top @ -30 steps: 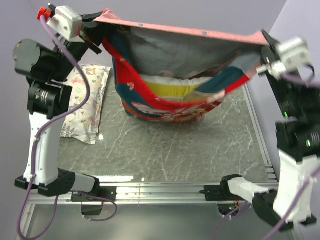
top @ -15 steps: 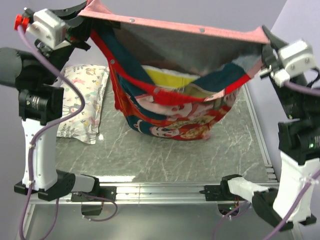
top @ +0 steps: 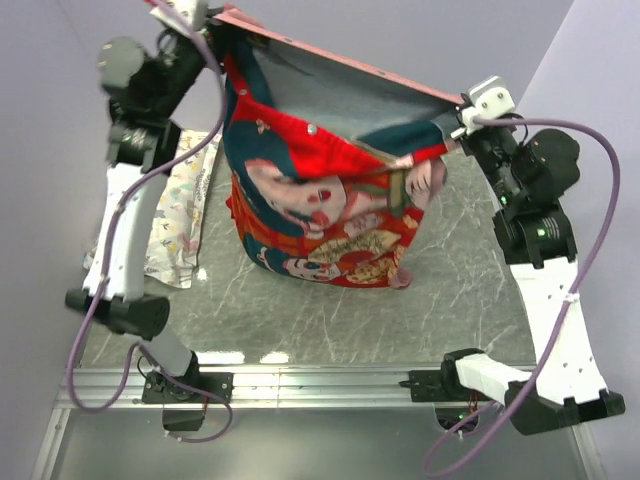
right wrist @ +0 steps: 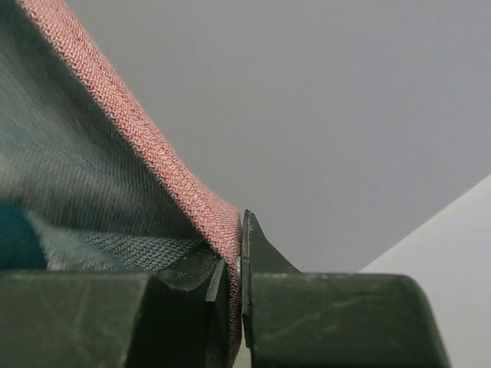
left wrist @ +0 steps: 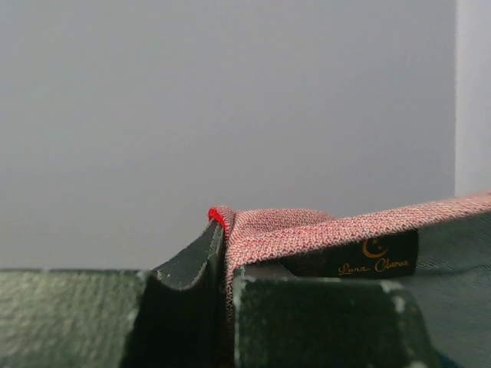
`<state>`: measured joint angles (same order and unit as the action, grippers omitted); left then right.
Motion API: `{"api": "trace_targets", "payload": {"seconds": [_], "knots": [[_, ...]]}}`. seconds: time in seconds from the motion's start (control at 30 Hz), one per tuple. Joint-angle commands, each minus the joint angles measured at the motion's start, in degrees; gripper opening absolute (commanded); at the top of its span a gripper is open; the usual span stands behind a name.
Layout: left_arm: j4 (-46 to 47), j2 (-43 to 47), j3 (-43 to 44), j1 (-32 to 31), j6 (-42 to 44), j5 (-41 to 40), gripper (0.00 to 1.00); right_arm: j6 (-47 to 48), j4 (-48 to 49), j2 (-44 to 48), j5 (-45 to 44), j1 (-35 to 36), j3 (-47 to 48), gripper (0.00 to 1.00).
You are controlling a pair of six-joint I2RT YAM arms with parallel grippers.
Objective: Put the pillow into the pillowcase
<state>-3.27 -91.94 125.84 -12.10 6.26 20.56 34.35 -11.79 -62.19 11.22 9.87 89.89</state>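
Note:
The red pillowcase (top: 330, 215) with cartoon children hangs from both grippers, its mouth up, its bottom near the table. My left gripper (top: 222, 18) is shut on the pink hem at the top left corner; the hem shows between its jaws in the left wrist view (left wrist: 307, 228). My right gripper (top: 458, 108) is shut on the hem at the right corner, lower than the left; that hem also shows in the right wrist view (right wrist: 176, 184). The cream pillow is hidden; none of it shows at the case's mouth.
A white animal-print pillow (top: 175, 215) lies on the grey marbled table (top: 350, 320) at the left, partly behind the left arm. An aluminium rail (top: 320, 385) runs along the near edge. Purple walls stand close behind and at both sides.
Both grippers have lowered the pillowcase, the right one more, tilting the hem. The case's front has swung up and closed over the yellow pillow, which no longer shows.

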Motion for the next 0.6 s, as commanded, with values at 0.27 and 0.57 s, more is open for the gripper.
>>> {"api": "trace_targets", "payload": {"seconds": [0.27, 0.57], "knots": [[13.81, 7.90, 2.66, 9.19, -1.34, -29.43, 0.00, -6.83, -7.80, 1.46, -24.85, -7.32, 26.01, 0.00], [16.19, 25.30, -9.12, 9.64, 2.70, -31.27, 0.00, -9.47, -9.92, 11.11, -14.66, -7.32, 28.59, 0.00]]}}
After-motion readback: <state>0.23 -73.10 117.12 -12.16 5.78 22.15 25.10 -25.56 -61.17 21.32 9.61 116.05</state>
